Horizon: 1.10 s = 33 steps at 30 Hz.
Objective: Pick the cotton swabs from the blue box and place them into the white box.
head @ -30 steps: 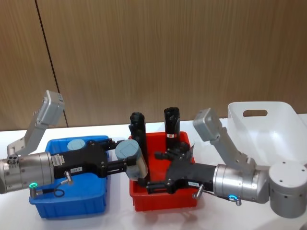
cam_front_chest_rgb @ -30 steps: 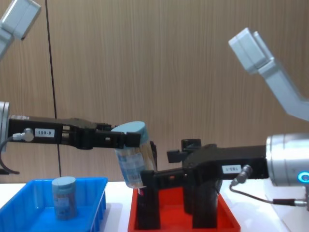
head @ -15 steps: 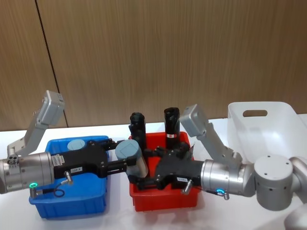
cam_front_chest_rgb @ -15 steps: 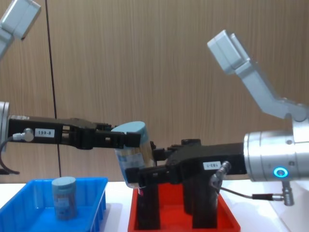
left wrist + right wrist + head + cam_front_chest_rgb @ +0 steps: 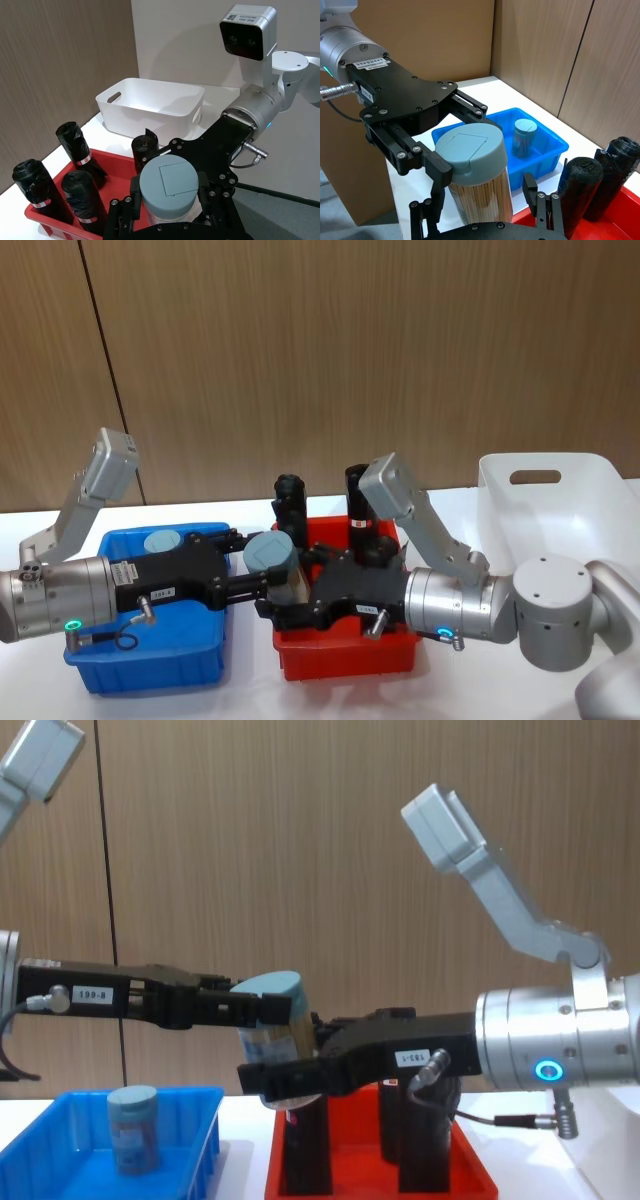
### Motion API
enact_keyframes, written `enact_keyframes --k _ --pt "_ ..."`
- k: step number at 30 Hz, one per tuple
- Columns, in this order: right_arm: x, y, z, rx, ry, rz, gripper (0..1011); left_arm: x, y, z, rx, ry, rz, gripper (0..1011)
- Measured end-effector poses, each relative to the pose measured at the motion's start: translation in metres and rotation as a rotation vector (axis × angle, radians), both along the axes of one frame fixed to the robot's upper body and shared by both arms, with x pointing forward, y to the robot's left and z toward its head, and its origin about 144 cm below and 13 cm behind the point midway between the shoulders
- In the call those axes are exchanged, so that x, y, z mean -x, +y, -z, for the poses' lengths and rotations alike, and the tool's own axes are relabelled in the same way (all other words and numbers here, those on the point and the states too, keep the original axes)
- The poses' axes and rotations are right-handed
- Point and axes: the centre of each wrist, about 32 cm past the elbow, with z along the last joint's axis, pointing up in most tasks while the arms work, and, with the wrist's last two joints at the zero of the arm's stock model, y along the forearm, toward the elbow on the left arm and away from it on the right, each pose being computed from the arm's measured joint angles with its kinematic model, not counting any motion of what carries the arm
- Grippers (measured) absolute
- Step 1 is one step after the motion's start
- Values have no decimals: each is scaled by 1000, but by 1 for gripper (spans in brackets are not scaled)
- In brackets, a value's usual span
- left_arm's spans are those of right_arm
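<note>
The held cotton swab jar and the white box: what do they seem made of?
Cotton swab jar, in the left gripper, right gripper open around it: clear wall, probably plastic, sticks show through; matte pale blue lid. White box: smooth opaque plastic, it seems, from its rounded moulded rim and handle slot.

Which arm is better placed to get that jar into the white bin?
The right. The white box sits on the robot's right side, and the right gripper, open, straddles the jar of cotton swabs that the left gripper holds in the air.
</note>
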Motion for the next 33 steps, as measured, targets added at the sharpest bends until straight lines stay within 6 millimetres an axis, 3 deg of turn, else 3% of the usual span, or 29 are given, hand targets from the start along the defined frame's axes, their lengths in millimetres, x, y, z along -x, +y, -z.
enact_keyframes --k 13,17,27,33 --pt "-2 4 0 0 2 -8 667 0 0 0 0 0 -1 664" --pt "-2 4 0 1 2 -9 659 0 0 0 0 0 -1 669" --pt "-2 2 0 0 2 -9 659 0 0 0 0 0 0 939" --pt "-1 -3 0 -12 -1 -1 658 0 0 0 0 0 0 1004"
